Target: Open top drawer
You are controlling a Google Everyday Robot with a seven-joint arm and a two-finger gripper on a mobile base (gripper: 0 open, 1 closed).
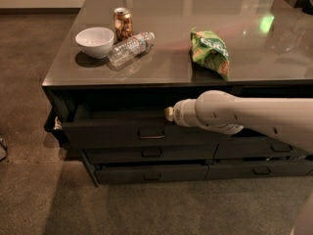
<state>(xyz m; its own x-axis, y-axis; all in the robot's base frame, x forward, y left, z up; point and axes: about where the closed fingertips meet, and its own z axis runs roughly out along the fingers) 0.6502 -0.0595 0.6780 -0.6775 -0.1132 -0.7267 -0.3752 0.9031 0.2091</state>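
Note:
The top drawer (112, 133) is a wide dark drawer under the left half of the tabletop. It stands pulled out a little, with a dark gap showing behind its front panel. Its small rectangular handle (150, 133) is at the centre of the front. My white arm (244, 115) reaches in from the right. Its gripper end (169, 114) sits just above the drawer's open top edge, up and to the right of the handle, and is not touching the handle.
On the tabletop (166, 67) are a white bowl (95, 41), a can (122, 23), a lying plastic bottle (129, 47) and a green snack bag (211, 52). Two lower drawers (151, 153) sit beneath. The other column's drawers (266, 148) are at the right. There is concrete floor in front.

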